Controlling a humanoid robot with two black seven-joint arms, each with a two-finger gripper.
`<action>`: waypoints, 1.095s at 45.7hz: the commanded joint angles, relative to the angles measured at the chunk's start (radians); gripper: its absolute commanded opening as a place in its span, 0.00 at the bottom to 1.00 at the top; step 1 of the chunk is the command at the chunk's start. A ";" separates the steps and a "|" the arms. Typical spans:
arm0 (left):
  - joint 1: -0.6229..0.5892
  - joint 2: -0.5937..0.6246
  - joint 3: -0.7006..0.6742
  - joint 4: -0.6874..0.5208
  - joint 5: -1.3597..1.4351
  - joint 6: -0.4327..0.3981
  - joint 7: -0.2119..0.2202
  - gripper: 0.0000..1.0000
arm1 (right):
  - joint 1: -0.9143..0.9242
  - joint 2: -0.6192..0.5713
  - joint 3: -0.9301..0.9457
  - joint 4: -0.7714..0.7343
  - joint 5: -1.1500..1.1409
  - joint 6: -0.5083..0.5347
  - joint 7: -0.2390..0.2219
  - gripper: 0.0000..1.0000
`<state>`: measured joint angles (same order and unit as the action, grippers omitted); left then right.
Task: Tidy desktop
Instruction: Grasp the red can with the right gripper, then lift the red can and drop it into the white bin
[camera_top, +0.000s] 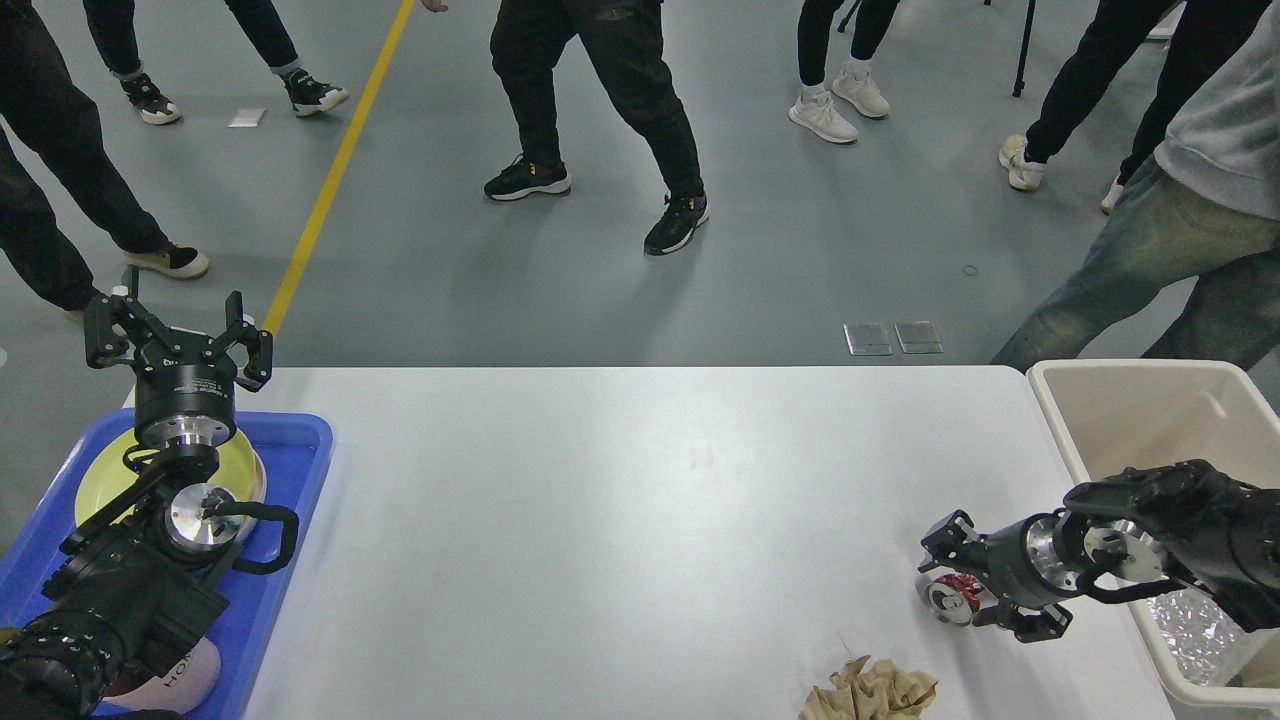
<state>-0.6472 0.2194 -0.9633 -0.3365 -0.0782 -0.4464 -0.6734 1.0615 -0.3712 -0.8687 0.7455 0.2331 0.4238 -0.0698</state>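
The desktop (620, 520) is a large white tabletop filling the lower half of the head view. A crushed red can (948, 598) lies on its side at the right. My right gripper (955, 580) is low over the table, closed on the can. A crumpled brown paper wad (872, 690) sits at the near edge, just in front of the can. At the far left, my left gripper (172, 325) is open and empty, pointing away above the blue tray (300, 440).
The blue tray holds a yellow-green plate (240, 465) and a pale cup (185, 675). A beige bin (1130, 395) at the right edge holds crinkled foil (1200, 615). Several people stand and walk on the floor beyond the table.
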 joint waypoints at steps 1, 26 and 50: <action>0.000 0.000 0.000 0.001 0.000 0.000 0.000 0.96 | 0.012 -0.006 -0.026 0.051 -0.023 0.000 -0.001 0.00; 0.000 0.000 0.000 0.001 0.000 0.000 0.000 0.96 | 0.566 -0.218 -0.130 0.345 -0.028 0.056 -0.004 0.00; 0.000 0.000 0.000 0.001 0.000 0.000 0.000 0.96 | 1.236 -0.295 -0.294 0.332 -0.026 0.277 -0.002 0.00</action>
<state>-0.6473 0.2193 -0.9634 -0.3361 -0.0783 -0.4464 -0.6734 2.2962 -0.6671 -1.1152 1.1282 0.2098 0.7264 -0.0705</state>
